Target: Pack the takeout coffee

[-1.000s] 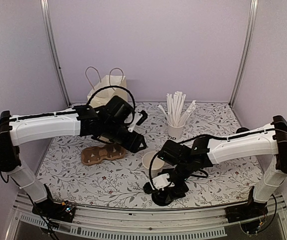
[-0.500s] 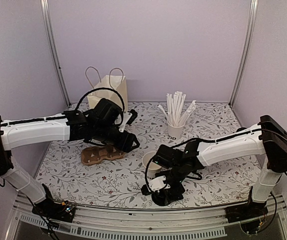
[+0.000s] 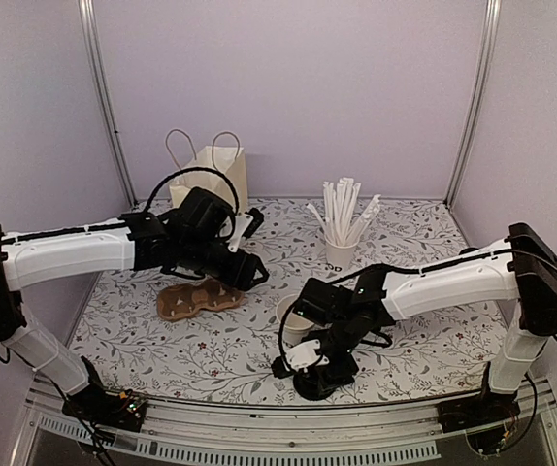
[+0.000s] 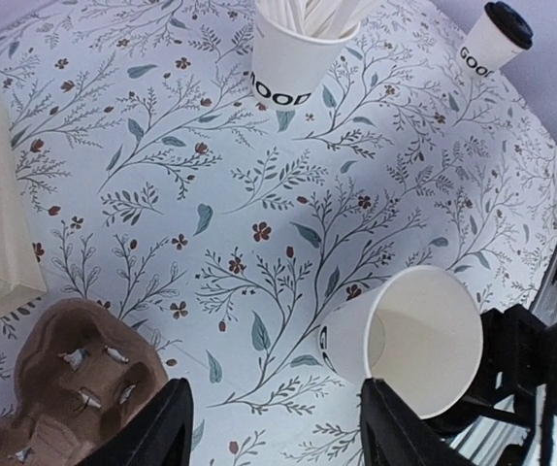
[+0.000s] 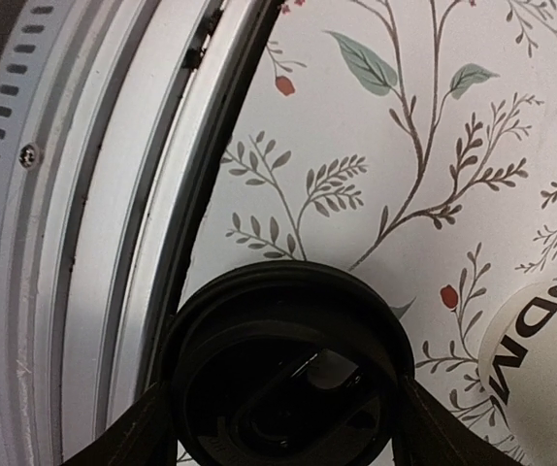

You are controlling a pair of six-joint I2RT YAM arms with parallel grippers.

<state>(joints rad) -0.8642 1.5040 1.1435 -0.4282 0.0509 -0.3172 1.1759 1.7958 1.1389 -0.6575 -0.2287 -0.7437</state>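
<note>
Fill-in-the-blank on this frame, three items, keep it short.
1. The black lid sits between the fingers of the ___ claw.
2. The wide white cup has no ___ on it.
3. The long white straws stand in another white ___.
Missing: right; lid; cup.

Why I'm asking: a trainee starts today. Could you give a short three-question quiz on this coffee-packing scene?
1. True or false: the open white cup has a lid on it.
2. What sits between the fingers of the right gripper? A) a straw B) the black lid C) the brown cup carrier
3. In a word: what does the left gripper hold?
Key: 1 false; 2 B; 3 nothing, its jaws stand open over the table.
</note>
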